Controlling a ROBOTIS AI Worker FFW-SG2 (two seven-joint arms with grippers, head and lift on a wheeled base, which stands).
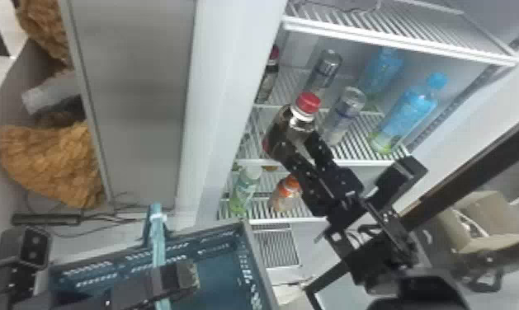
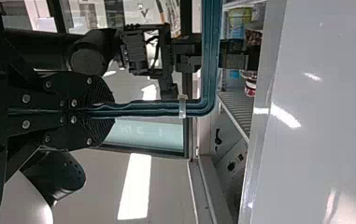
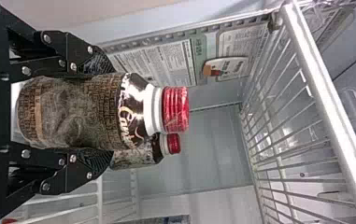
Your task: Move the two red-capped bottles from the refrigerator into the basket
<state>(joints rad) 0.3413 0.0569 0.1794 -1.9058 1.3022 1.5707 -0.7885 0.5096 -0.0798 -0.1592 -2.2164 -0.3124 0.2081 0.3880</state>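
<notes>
My right gripper is shut on a dark red-capped bottle at the front of the refrigerator's middle shelf. From the right wrist view, the held bottle sits between the fingers of the right gripper, cap pointing away. Farther in stands the second red-capped bottle, partly behind the refrigerator's side edge; its cap and shoulder appear past the held one. My left gripper is over the blue basket. In the left wrist view, the left gripper is shut on the basket's handle.
Two clear bottles and two blue bottles stand right of the held bottle. A green bottle and an orange-capped one are on the lower shelf. A wire shelf spans above; the refrigerator's side edge stands left.
</notes>
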